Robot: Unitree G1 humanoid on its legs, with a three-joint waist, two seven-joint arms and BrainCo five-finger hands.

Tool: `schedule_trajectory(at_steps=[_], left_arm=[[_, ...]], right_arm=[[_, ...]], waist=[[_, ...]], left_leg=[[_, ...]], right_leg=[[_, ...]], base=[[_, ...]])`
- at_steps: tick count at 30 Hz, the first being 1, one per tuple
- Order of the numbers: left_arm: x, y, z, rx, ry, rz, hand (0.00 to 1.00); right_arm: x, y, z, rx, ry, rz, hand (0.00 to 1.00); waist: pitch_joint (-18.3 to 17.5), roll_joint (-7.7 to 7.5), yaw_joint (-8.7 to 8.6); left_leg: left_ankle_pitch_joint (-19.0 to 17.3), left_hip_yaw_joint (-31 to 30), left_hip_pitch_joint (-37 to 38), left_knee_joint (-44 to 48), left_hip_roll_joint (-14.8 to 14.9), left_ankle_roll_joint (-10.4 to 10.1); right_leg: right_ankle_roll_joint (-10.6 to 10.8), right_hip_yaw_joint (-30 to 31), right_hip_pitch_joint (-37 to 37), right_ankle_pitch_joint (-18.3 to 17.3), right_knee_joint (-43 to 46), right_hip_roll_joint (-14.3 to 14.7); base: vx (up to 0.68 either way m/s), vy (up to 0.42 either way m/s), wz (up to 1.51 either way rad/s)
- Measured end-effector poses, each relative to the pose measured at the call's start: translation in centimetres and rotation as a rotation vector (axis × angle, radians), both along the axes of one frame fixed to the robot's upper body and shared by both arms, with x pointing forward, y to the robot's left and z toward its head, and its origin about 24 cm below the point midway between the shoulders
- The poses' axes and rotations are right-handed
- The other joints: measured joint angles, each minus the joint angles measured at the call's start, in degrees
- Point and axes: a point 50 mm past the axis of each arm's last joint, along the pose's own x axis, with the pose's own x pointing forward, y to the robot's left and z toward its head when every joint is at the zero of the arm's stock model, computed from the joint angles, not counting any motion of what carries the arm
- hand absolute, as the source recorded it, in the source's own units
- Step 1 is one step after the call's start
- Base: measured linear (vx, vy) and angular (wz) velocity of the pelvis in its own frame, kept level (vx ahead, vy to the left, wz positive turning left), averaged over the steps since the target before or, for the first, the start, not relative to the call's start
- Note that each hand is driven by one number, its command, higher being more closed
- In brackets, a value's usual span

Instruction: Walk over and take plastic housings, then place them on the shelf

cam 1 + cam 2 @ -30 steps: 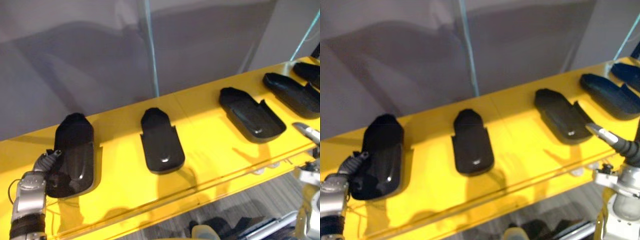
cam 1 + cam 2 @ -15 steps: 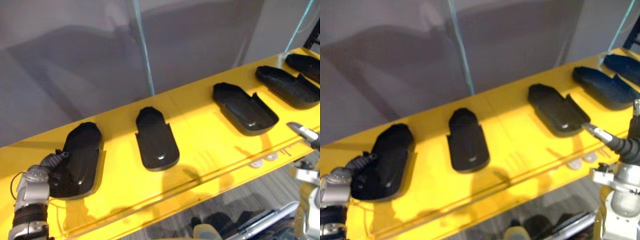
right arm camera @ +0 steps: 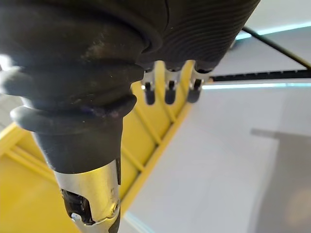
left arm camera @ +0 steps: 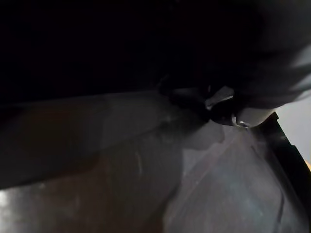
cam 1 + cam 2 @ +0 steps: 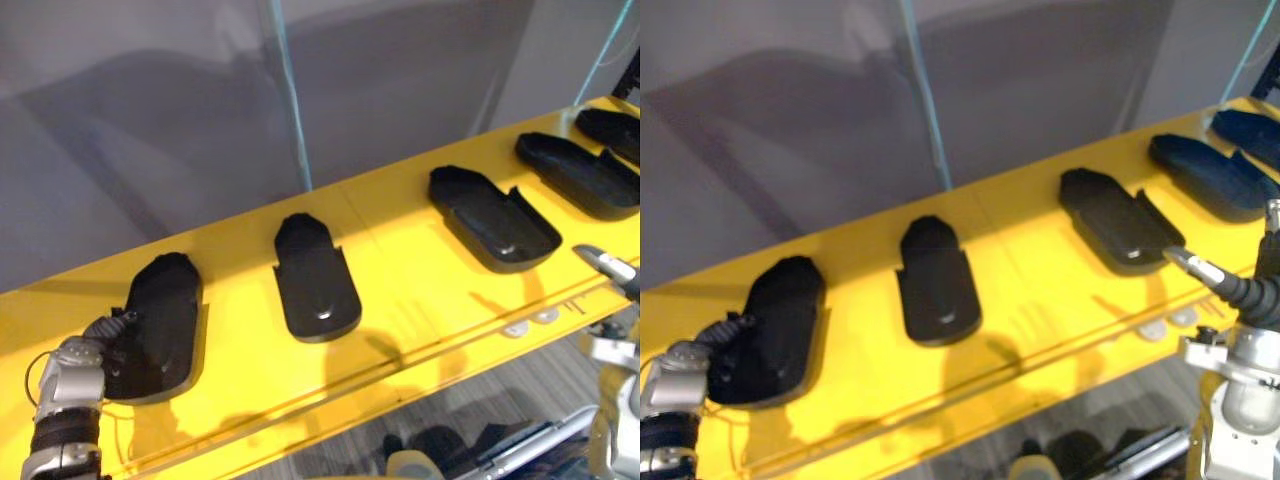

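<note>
Black housing, long axis front-back, rounded end rearward, L hand touching

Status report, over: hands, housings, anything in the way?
Left hand against leftmost housing, grip unclear. Right hand open, empty, by shelf front edge. Four other housings lie along it. Nothing in the way.
</note>
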Motion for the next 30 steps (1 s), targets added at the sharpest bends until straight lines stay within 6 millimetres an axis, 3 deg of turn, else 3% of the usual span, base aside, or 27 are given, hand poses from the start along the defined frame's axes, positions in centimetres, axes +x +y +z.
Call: schedule_trajectory(at_steps=[8, 9, 30], left_arm=[[-0.6, -0.7, -1.0, -0.02, -0.016, 0.049, 1.0], [-0.6, -0.7, -1.0, -0.016, -0.018, 0.052, 0.0], [-0.4, -0.2, 0.0, 0.201, -0.115, 0.087, 0.0]], right_arm=[[0.1, 0.1, 0.0, -0.007, 0.003, 0.012, 0.0], [0.1, 0.1, 0.0, -0.008, 0.003, 0.012, 0.0], [0.3, 0.1, -0.1, -0.017, 0.014, 0.031, 0.0]], waist=[[0.4, -0.32, 0.0], [0.5, -0.41, -0.02], [2.5, -1.47, -1.16]], left_leg=[[0.0, -0.4, 0.6, 0.0, 0.1, 0.0], [0.0, -0.4, 0.8, -0.1, 0.1, 0.0], [0.0, -0.3, 1.7, -1.0, 0.3, 0.0]], right_leg=[[0.0, -0.9, 1.1, 0.0, -0.6, 0.0], [0.0, -1.0, 1.4, 0.0, -0.7, 0.0], [0.0, -1.1, 2.2, 0.3, -1.8, 0.2]], base=[[0.0, 0.001, 0.03], [0.0, 0.0, 0.0], [0.0, 0.001, 0.0]])
